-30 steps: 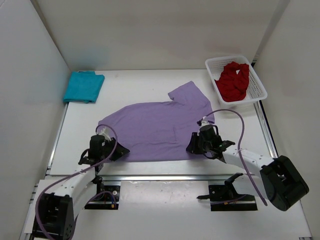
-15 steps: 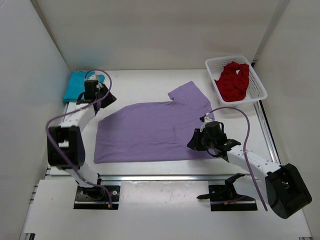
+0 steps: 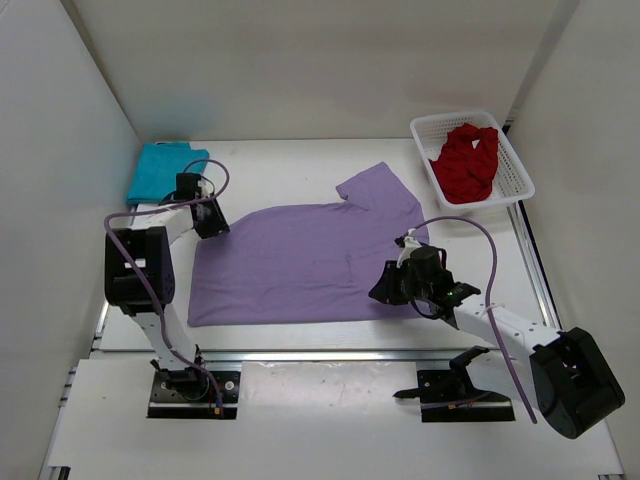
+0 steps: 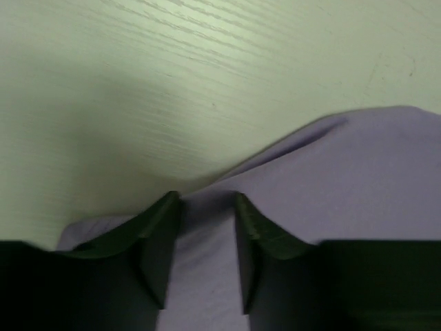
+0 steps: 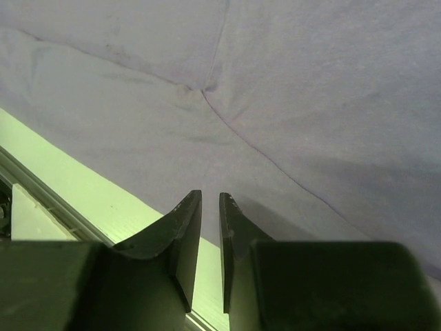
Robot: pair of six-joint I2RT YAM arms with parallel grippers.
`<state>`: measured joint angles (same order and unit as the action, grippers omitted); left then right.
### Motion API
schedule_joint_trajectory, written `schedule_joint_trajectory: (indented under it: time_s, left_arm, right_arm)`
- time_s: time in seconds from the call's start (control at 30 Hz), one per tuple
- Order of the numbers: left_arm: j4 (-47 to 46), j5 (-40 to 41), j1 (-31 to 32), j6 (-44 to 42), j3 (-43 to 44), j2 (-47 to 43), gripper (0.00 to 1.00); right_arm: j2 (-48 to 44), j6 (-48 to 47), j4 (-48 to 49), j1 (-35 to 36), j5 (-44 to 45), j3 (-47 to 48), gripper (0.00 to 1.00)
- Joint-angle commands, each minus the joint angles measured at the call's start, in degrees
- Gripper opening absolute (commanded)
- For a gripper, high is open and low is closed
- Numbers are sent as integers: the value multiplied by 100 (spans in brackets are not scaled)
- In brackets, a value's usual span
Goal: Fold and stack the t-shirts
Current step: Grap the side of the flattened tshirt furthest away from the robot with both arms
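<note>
The right end effector (image 5: 209, 198) is seen nearest, low over the near right corner of the lavender t-shirt (image 3: 300, 260). Its jaws are drawn close, with only a narrow slit left between them. Nothing is seen in that slit, and the shirt's near hem and the pale counter (image 3: 280, 170) can be made out just below the tips.

The lavender t-shirt is spread flat across the middle of the counter, and one sleeve is turned out toward the far right.

At the shirt's far left corner the left end effector (image 4: 207, 200) is set down. Its jaws are held part-way open, lavender cloth is seen between and under them, and a small ridge of cloth is raised at the tips. The cloth is not pinched.

Farther back, the teal t-shirt (image 3: 165, 172) is laid folded at the far left corner of the counter. The deep red t-shirt (image 3: 466, 162) is heaped in the white mesh basket (image 3: 490, 202) at the far right.
</note>
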<state>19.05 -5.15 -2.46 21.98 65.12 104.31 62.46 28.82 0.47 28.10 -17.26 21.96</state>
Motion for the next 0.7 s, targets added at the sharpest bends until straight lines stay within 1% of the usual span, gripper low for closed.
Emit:
schedule_joint_trajectory:
  time_s: [0.0, 0.03, 0.1, 0.13, 0.17, 0.2, 0.27, 0.33, 0.37, 0.4, 0.43, 0.47, 0.5, 0.53, 0.57, 0.63, 0.67]
  left_arm:
    - [20, -126, 166, -88, -218, -393, 43]
    - [20, -118, 167, -71, -306, -446, 39]
    - [38, -65, 167, -53, -438, -552, 22]
    - [11, -65, 306, -36, -517, -648, 16]
    - [2, -91, 386, 34, -596, -692, 6]
    - [2, -31, 404, 122, -649, -841, 0]
    - [-76, 180, 526, 297, -869, -1157, 0]
    - [-348, 425, 868, 491, -1394, -1866, 0]
    - [-410, 705, 1000, 553, -1649, -2253, 0]
    - [-489, 952, 1228, 675, -1826, -2449, 5]
    - [-760, 998, 1500, 789, -2254, -2921, 13]
    - [-875, 1111, 1625, 878, -2667, -3343, 16]
    - [-911, 1330, 1852, 1018, -2837, -3695, 19]
    - [-981, 1367, 2011, 1158, -3178, -3864, 22]
    - [-1173, 1219, 2056, 1194, -3590, -4179, 25]
    - [-1272, 1078, 2187, 1387, -4023, -4480, 29]
    - [-1324, 1016, 2249, 1397, -4225, -4620, 39]
  right_arm:
    - [12, -52, 357, 20, -94, -33, 15]
    - [-5, -43, 322, 46, -76, -25, 15]
    - [3, -43, 392, 64, -94, -42, 15]
    - [12, 1, 401, 64, -102, -34, 16]
    - [-14, -34, 401, 64, -94, -68, 16]
    - [-5, -52, 410, 99, -85, -77, 15]
    - [-76, -34, 436, 82, -59, -95, 15]
    - [-111, -8, 489, 82, -58, -139, 16]
    - [-111, -8, 463, 82, -59, -165, 16]
    - [-120, 44, 532, 82, -50, -209, 16]
    - [-94, 19, 550, 91, -58, -192, 16]
    - [-67, 19, 568, 82, -50, -209, 16]
    - [-32, 27, 560, 99, -85, -227, 16]
    - [-14, 45, 594, 134, -102, -218, 16]
    - [3, 28, 621, 100, -59, -235, 16]
    - [21, 45, 647, 117, -76, -244, 16]
    - [30, 54, 639, 134, -41, -236, 17]
